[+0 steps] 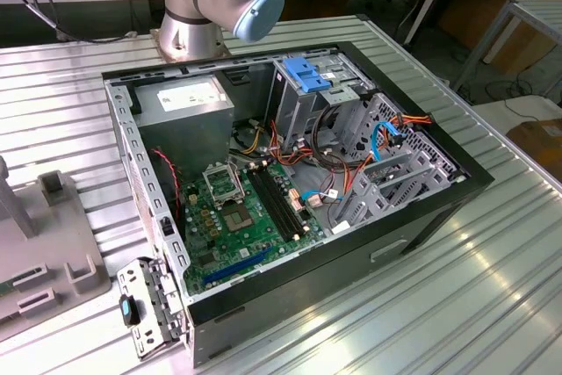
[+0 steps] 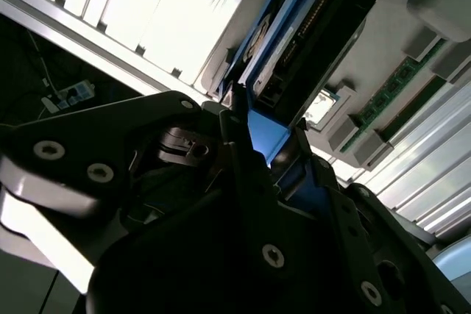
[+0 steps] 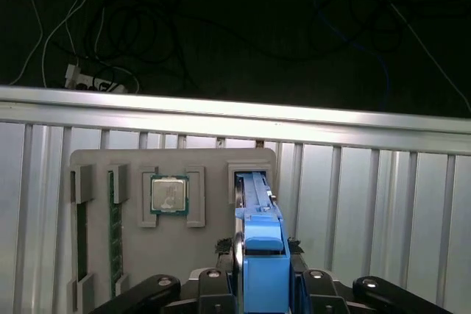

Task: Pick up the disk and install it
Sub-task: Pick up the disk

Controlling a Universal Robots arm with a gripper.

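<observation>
The disk [image 3: 259, 218] stands on edge in a slot of the grey holder tray [image 3: 213, 163], its bright blue carrier rail facing me. In the first wrist view my gripper [image 3: 263, 259] has a black finger [image 3: 296, 273] on each side of that blue rail and is shut on it. The second wrist view shows the disk [image 2: 313, 38] from the side, with a dark body and a blue rail. There the gripper [image 2: 268, 148] clamps the rail's near end. The disk is still seated in the tray slot.
The tray also carries a processor chip [image 3: 169, 195] and memory sticks [image 3: 114, 226]. In the exterior view the open computer case [image 1: 369, 248] lies on the ribbed metal table [image 1: 492, 287], its drive cage [image 1: 320, 103] bearing a light-blue latch piece [image 1: 307, 72]. The grey tray [image 1: 39, 243] sits at that view's left.
</observation>
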